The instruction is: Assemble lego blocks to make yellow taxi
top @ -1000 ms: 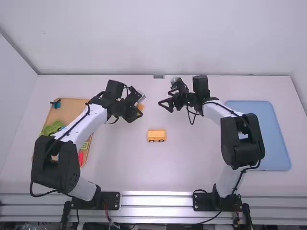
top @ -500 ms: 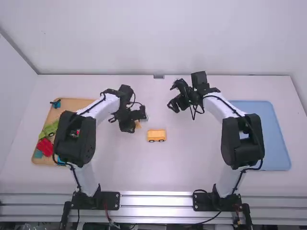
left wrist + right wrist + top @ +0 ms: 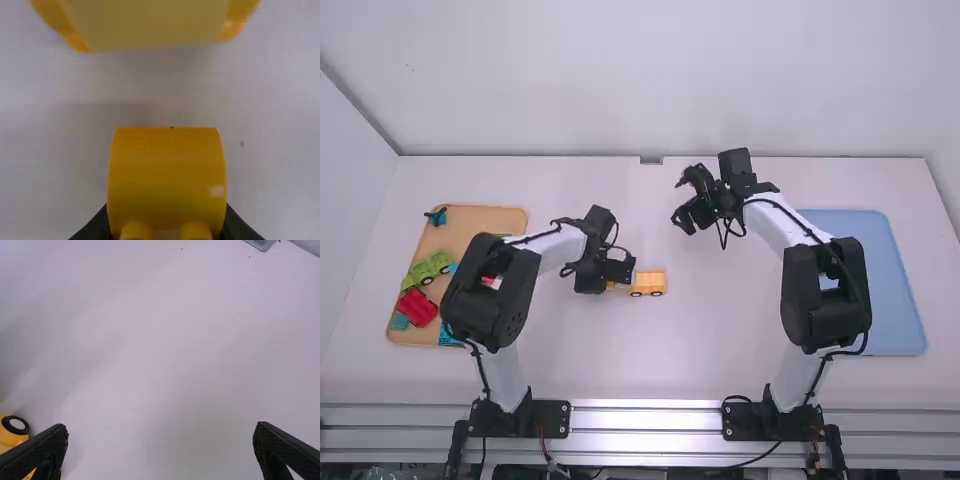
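Observation:
Just left of the yellow car body (image 3: 648, 284) in the high view is my left gripper (image 3: 616, 274), low over the table. It is shut on a yellow block (image 3: 167, 175), whose two round studs face the bottom edge of the left wrist view, between the fingertips (image 3: 167, 227). A gap separates this block from the car body (image 3: 150, 25) there. Farther back and to the right, my right gripper (image 3: 682, 201) is open above the table; the right wrist view has its fingertips (image 3: 160, 450) wide apart and the wheeled car body (image 3: 11, 439) at the lower left.
At the left, a wooden tray (image 3: 490, 218) holds a green vehicle (image 3: 426, 268), a red block (image 3: 417, 307) and several teal and blue pieces, partly behind the left arm. A blue tray (image 3: 892, 300) lies at the right, with the right arm over its edge.
My left gripper has come toward the camera and slightly right with the yellow block, closer to the car body. My right gripper shifted slightly right and toward the camera, then stayed nearly still. The car body has not moved.

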`<act>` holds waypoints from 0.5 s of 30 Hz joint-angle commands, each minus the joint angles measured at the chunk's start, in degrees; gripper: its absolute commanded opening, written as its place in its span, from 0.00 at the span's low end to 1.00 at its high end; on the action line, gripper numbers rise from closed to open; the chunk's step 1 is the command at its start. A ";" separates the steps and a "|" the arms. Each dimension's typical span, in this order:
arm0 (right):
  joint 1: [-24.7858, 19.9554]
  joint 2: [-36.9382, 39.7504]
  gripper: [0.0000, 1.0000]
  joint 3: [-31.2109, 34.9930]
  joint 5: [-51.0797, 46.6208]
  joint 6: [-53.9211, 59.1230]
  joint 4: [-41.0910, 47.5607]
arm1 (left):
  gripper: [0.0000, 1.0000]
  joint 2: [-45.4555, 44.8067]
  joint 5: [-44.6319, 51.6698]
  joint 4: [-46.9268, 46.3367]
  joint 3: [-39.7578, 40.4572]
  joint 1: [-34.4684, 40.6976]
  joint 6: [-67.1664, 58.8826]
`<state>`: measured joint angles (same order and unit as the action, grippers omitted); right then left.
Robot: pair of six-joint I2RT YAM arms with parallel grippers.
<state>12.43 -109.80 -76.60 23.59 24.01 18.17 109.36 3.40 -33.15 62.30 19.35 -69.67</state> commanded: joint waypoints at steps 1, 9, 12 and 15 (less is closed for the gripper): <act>0.31 1.16 0.99 -1.44 -0.11 0.09 0.00 | 0.02 0.24 -1.95 0.76 -1.88 0.00 -0.04; 0.31 1.16 0.99 -1.44 -0.11 0.09 -0.15 | 0.55 0.24 3.76 0.68 -2.32 -0.26 -0.44; 0.31 1.16 0.99 -1.44 -0.11 0.11 -0.17 | 0.99 0.22 4.09 0.85 -1.64 -0.28 -0.46; 0.37 1.16 0.98 -1.46 -0.07 1.01 -0.17 | 0.99 -0.33 7.74 0.09 -0.07 -0.76 -0.46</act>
<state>12.43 -109.80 -76.60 23.62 24.23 18.11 108.95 7.35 -32.34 61.76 19.07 -69.95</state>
